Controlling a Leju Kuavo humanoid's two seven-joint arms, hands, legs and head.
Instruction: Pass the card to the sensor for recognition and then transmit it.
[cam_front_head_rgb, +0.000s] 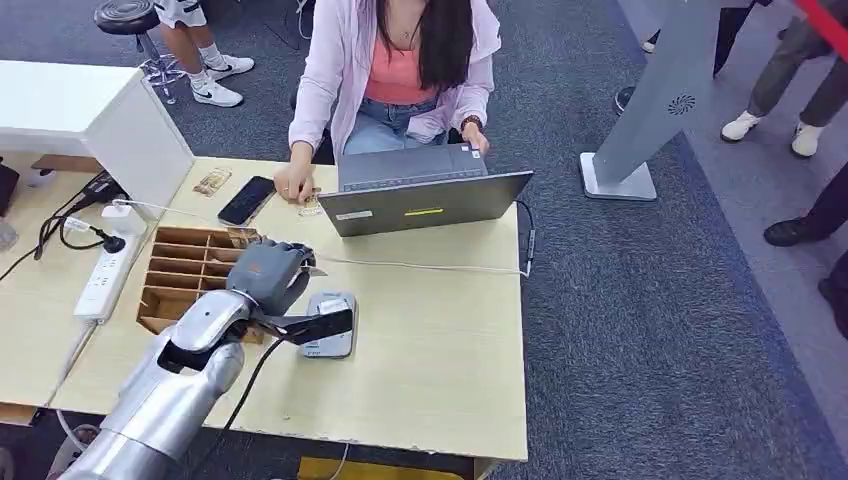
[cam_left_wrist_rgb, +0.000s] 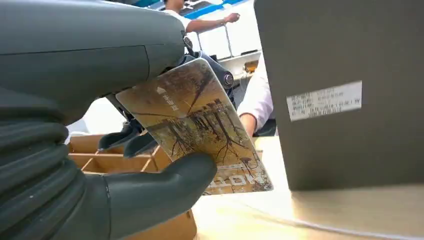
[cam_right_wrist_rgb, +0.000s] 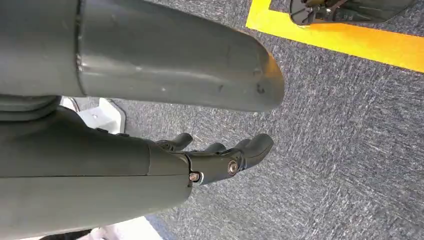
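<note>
My left hand (cam_front_head_rgb: 268, 272) hovers over the table beside the wooden divider box (cam_front_head_rgb: 178, 272), just behind the grey card sensor (cam_front_head_rgb: 331, 335). It pinches a card printed with brown trees (cam_left_wrist_rgb: 197, 125) between thumb (cam_left_wrist_rgb: 165, 187) and fingers; in the head view only the card's edge (cam_front_head_rgb: 316, 269) peeks out. The card hangs above the tabletop, clear of the sensor. My right hand (cam_right_wrist_rgb: 220, 160) hangs over grey carpet, fingers loosely extended and holding nothing.
A person sits behind an open grey laptop (cam_front_head_rgb: 425, 190) at the table's far side, one hand resting by a black phone (cam_front_head_rgb: 246, 199). A white power strip (cam_front_head_rgb: 108, 270) and cables lie at the left. A thin cable crosses the table (cam_front_head_rgb: 440, 340).
</note>
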